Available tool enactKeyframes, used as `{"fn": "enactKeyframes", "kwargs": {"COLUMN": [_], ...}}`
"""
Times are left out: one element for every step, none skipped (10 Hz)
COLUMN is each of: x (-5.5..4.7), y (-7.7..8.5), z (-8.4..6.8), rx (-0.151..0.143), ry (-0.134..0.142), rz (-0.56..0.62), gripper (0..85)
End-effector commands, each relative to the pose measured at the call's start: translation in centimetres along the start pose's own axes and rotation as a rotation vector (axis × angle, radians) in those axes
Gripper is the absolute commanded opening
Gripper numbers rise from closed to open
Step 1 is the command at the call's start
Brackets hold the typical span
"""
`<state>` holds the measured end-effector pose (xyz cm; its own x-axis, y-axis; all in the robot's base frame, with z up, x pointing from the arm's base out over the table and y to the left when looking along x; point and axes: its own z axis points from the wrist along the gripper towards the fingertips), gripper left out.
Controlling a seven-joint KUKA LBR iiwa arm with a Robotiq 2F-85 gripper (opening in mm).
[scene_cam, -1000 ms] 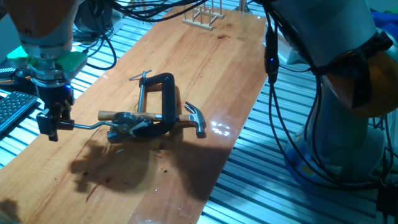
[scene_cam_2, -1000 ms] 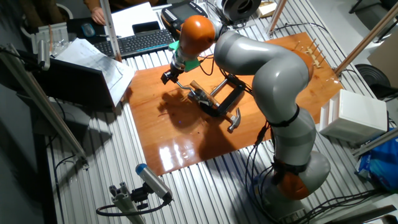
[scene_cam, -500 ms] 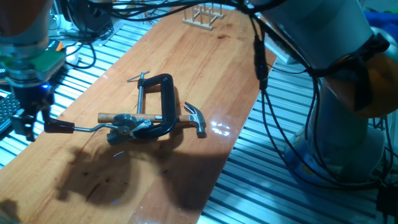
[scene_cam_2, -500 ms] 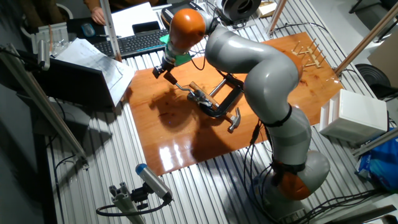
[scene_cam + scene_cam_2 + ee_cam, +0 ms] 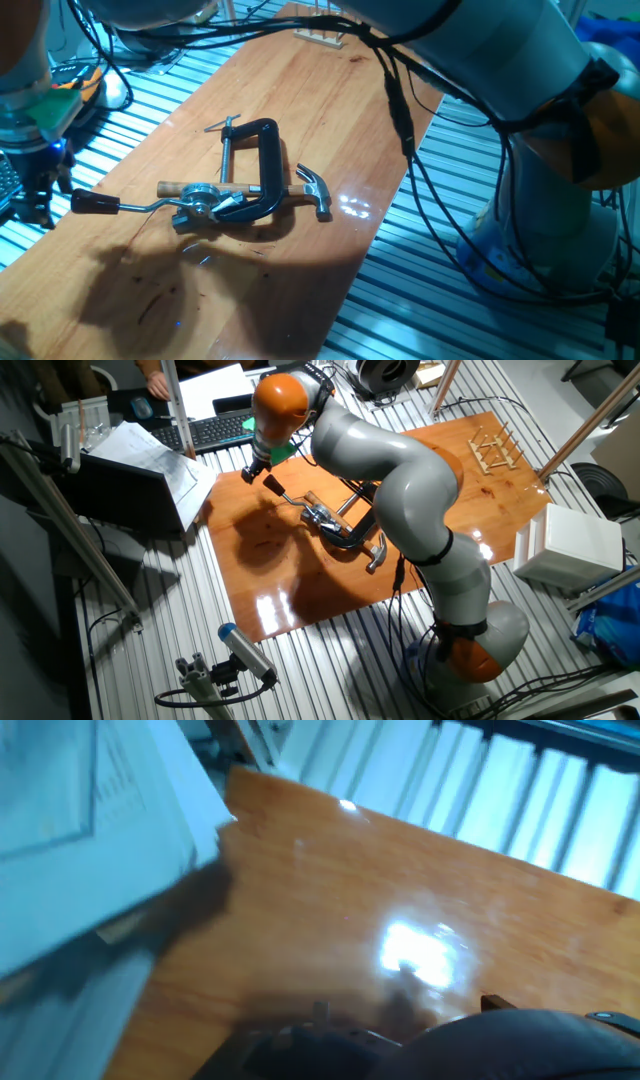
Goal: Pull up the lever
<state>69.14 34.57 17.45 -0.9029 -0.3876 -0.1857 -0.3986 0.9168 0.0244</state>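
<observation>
Nearest, pincer beside the lever knob at the desk edge (jaws mostly open), apparently holding nothing. Farther in, lever lying low, joined to its hub by the black clamp and hammer. Judged unfinished: lifting remains

On the board the clamp sits near the middle, and the hammer lies across its lower end, head to the right. The lever reaches left from its hub beside the clamp, knob out near the board's left edge. The gripper hangs just left of the knob, over the edge. A rack stands at the far end. Beyond the gripper lie a keyboard and papers.
</observation>
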Motion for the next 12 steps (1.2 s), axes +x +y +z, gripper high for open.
{"fn": "enactKeyframes", "kwargs": {"x": [0.4, 0.7, 0.9, 1.0, 1.2, 1.4, 1.4, 1.5, 1.6, 1.7, 1.9, 2.2], "y": [0.0, 0.1, 0.2, 0.1, 0.0, -0.2, -0.3, -0.3, -0.3, -0.5, -0.7, -0.9], "z": [-0.1, -0.3, -0.3, -0.3, -0.4, -0.3, -0.3, -0.2, -0.1, -0.1, -0.1, 0.0], "rx": [0.010, 0.054, 0.077, 0.094, 0.105, 0.114, 0.119, 0.125, 0.126, 0.127, 0.130, 0.132], "ry": [0.008, 0.025, 0.045, 0.054, 0.063, 0.068, 0.073, 0.085, 0.091, 0.090, 0.090, 0.088], "rz": [-0.006, -0.030, -0.031, -0.036, -0.033, -0.033, -0.034, -0.040, -0.041, -0.046, -0.051, -0.053], "gripper": [68.0, 68.0, 68.0, 68.0, 68.0, 68.0, 68.0, 51.0, 51.0, 51.0, 51.0, 51.0]}}
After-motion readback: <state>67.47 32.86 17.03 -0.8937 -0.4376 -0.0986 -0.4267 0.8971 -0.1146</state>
